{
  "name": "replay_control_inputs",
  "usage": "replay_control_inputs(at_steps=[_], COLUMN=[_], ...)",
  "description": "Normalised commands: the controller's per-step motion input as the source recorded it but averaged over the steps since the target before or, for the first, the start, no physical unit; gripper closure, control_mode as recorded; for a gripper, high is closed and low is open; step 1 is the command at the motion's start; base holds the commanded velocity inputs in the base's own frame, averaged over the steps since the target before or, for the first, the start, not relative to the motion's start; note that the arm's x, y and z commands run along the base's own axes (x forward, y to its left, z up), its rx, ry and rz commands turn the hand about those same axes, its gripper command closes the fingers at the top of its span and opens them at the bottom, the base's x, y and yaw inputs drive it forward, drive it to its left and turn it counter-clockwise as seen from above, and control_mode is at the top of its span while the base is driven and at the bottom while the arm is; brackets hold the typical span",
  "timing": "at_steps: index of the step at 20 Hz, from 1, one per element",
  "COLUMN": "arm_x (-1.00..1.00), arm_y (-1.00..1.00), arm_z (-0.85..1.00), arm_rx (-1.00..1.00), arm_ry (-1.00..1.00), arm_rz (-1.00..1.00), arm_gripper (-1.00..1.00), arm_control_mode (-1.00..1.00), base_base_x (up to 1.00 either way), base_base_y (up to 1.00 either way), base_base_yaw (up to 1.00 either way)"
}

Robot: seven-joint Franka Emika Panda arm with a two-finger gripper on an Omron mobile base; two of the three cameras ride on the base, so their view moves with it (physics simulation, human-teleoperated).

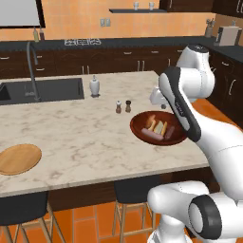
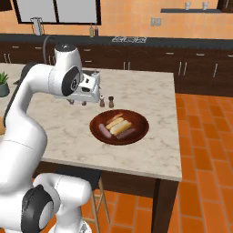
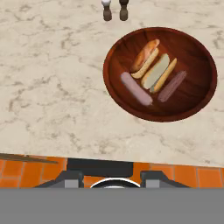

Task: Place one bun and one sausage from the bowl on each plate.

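Poised above the marble island counter (image 1: 90,137), in front and to the left of the dark red-brown bowl (image 2: 139,134): gripper (image 2: 77,103), empty, finger spacing impossible to judge. Inside the bowl near the counter's right end, two buns (image 3: 145,58) and two sausages (image 3: 136,89), side by side. Far left, tan plate (image 1: 19,158), bare. Behind the bowl, salt and pepper shakers (image 1: 123,106).

The marble tabletop (image 1: 85,137) lies bare between the dark wooden bowl (image 1: 142,130) at its right end and the tan plate (image 1: 19,159) at the near left edge, leaving a wide open lane across the middle. Just behind the bowl stand two small shakers (image 1: 123,106), close together, blocking a low approach from the far side. A white jar (image 1: 95,87) stands further back beside the sink (image 1: 42,90), whose tall faucet (image 1: 32,66) rises over the far left.
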Motion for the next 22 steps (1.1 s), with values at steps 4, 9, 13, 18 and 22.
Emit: replay_control_inputs(at_steps=[4, 9, 13, 18, 22], arm_x=[0.37, 0.96, 0.73, 0.58, 0.24], arm_y=[-0.37, -0.39, 0.18, 0.00, -0.04], arm_z=[-0.03, -0.57, -0.67, -0.85, -0.87], arm_rx=[0.03, 0.04, 0.01, 0.01, -0.11], arm_ry=[0.03, 0.10, 0.05, 0.02, 0.01], arm_rz=[0.03, 0.19, 0.27, 0.30, 0.02], arm_gripper=[-1.00, -1.00, -1.00, -1.00, -1.00], arm_control_mode=[-1.00, -1.00, -1.00, -1.00, -1.00], base_base_x=[0.00, 0.00, 0.00, 0.00, 0.00], base_base_y=[0.00, 0.00, 0.00, 0.00, 0.00], base_base_yaw=[0.00, 0.00, 0.00, 0.00, 0.00])
